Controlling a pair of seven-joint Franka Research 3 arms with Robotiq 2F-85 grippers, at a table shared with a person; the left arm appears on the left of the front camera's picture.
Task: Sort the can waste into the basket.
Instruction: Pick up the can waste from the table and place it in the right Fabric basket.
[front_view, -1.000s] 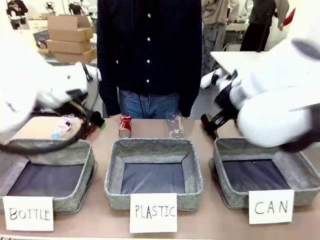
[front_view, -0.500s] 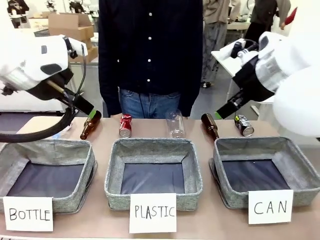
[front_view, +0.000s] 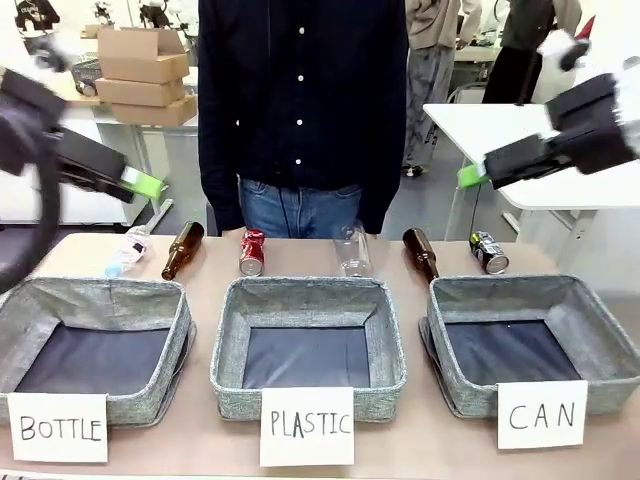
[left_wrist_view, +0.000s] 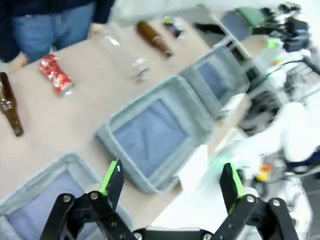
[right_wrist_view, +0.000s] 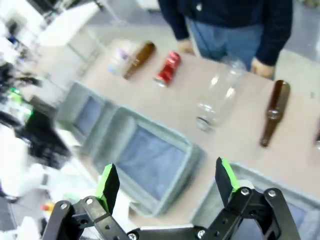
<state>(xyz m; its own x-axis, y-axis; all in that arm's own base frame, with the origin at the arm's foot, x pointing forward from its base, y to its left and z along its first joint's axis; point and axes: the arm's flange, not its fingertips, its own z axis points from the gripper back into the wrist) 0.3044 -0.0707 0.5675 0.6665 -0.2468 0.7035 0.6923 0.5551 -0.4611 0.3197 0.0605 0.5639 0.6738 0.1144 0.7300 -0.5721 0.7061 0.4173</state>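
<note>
The red can (front_view: 250, 252) lies on the far side of the table, in front of the person. The black and silver can (front_view: 489, 251) lies at the far right, just behind the basket (front_view: 505, 284) carded "CAN". My left gripper (front_view: 140, 183) hangs open, high above the table's left end. My right gripper (front_view: 470, 175) hangs open, high above the right end. Both carry nothing. In the left wrist view the open left gripper (left_wrist_view: 171, 180) is over by the baskets, the red can (left_wrist_view: 56, 75) well off to the upper left. Under the open right gripper (right_wrist_view: 166, 181) the red can (right_wrist_view: 167, 67) lies far off.
Two brown bottles (front_view: 182, 250) (front_view: 421, 251) and two clear plastic bottles (front_view: 350, 248) (front_view: 125, 250) lie in the same far row. Baskets carded "PLASTIC" (front_view: 308, 290) and "BOTTLE" (front_view: 100, 290) stand at the middle and left. A person stands at the far edge.
Both arms have risen from just above the far row of bottles and cans and swung outward. Both grippers stay open and nothing on the table has moved.
</note>
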